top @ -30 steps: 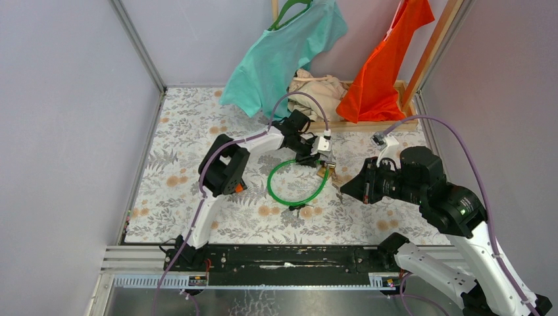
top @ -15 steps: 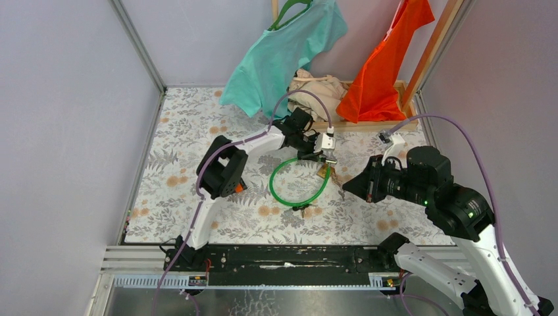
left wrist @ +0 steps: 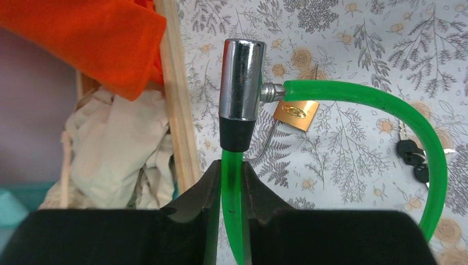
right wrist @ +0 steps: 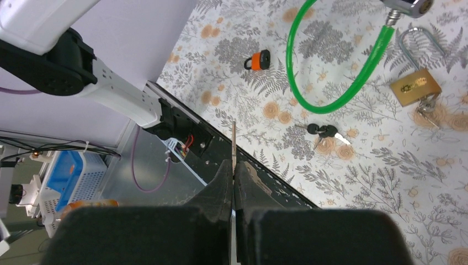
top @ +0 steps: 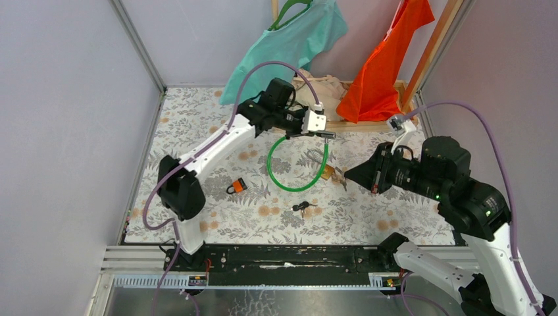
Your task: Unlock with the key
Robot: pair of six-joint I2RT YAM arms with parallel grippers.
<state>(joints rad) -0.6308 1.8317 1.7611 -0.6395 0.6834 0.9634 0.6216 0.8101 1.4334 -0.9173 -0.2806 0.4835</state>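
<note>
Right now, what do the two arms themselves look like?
The left arm and right arm have white links and black joint housings, each trailed by a purple cable. Small green lights glow on the right one. The jaws are black tapering wedges.

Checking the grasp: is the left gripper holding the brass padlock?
No, the left gripper clamps the green cable below its chrome barrel; the padlock lies on the table.

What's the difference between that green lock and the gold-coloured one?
The green cable lock has a long bendy loop ending in a chrome cylinder; the brass padlock has a short stiff shackle. The cable lock is pinched in the left gripper, while the padlock lies loose on the table. Both are locks.
</note>
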